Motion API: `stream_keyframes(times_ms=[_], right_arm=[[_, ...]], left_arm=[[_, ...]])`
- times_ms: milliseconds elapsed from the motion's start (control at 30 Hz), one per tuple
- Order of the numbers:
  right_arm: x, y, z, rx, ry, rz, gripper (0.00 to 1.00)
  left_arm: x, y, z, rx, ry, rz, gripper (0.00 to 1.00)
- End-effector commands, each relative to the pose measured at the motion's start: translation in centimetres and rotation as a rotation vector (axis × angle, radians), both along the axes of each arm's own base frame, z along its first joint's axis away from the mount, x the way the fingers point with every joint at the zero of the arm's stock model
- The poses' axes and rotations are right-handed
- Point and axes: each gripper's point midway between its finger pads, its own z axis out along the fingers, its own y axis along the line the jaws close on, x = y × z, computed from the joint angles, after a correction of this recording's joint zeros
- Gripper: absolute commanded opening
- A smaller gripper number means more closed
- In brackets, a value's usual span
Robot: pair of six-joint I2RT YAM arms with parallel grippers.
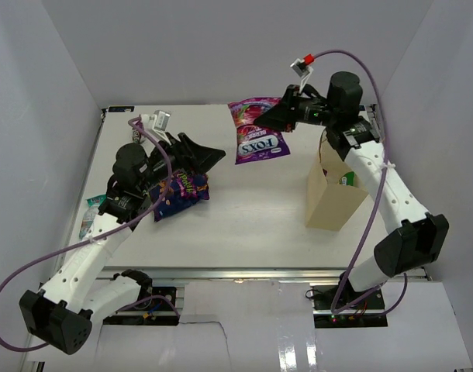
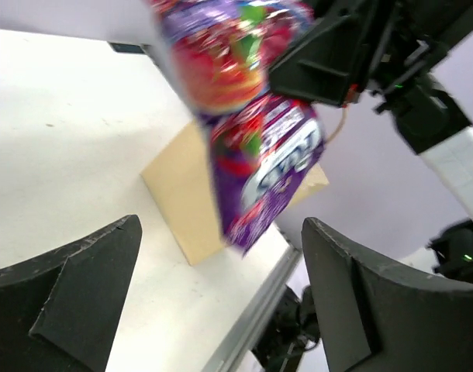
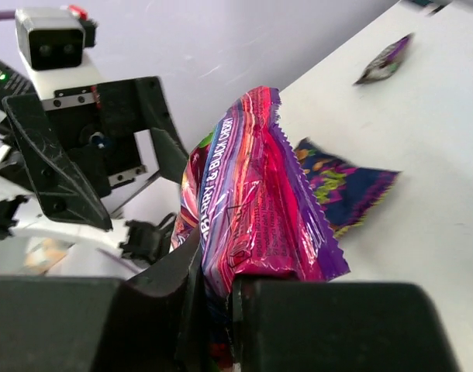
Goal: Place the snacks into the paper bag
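Two arms in play, and the right gripper [image 1: 274,118] has the prize: its fingers [image 3: 182,294] are pinched tight on the upper edge of the purple bag [image 1: 257,132], as the right wrist view shows, with crinkled foil bulging out past the pads. From the left wrist view the purple bag hangs clear of the table [image 1: 244,225], dangling in front of the paper bag [image 1: 329,198]. From above it sits to the left of the paper bag and farther back, not over the mouth.

The paper bag stands upright on the right side of the table, top open, and a green-white packet [image 1: 349,180] shows inside it.

Over on the left, the left gripper [image 1: 212,155] points across toward the right arm, fingers [image 2: 74,294] spread wide, nothing between them. Just beside it in the top view lies a dark packet [image 1: 181,191] with bright print, flat on the table; the fingers are well above it. A teal packet [image 1: 89,211] sits at the table's left edge, partly hidden by the left arm. One small bar [image 3: 384,62] lies far off on the table in the right wrist view.
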Motion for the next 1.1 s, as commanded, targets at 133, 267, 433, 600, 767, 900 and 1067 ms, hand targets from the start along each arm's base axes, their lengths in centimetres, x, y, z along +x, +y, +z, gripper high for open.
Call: stream_keyframes(times_ms=[133,267,433,600,767,900,1067], right_arm=[[-2.4,-9.5,11.0,-0.03,-0.492,-0.279,0.08],[-2.9,-15.9,13.5,-0.149,-0.686,-0.573,0.08],[-0.8,-25.3,13.1,-0.32,-0.676,-1.031,0.08],[-0.2,-29.1,8.8,-0.463,-0.601,-1.188,0.08],[-0.1,-30.5,5.3,-0.568,-0.562,-1.218,0.08],[0.3,-29.2,1.7,-0.6,-0.516,-1.113,0.08],[0.6,-29.3,-2.3,-0.667,-0.469,-1.069,0.09]], left_arm=[[2.5,6.5,-6.8,0.319,0.187,0.378,0.96],[2.5,9.0,-12.2,0.444,0.344,0.492,0.96],[2.4,10.9,-16.0,0.489,0.475,0.592,0.97],[2.7,13.1,-17.9,0.519,0.567,0.704,0.96],[2.3,14.6,-19.3,0.551,0.631,0.774,0.96],[2.0,16.0,-20.4,0.589,0.656,0.818,0.96],[1.5,18.0,-22.4,0.67,0.699,0.861,0.96]])
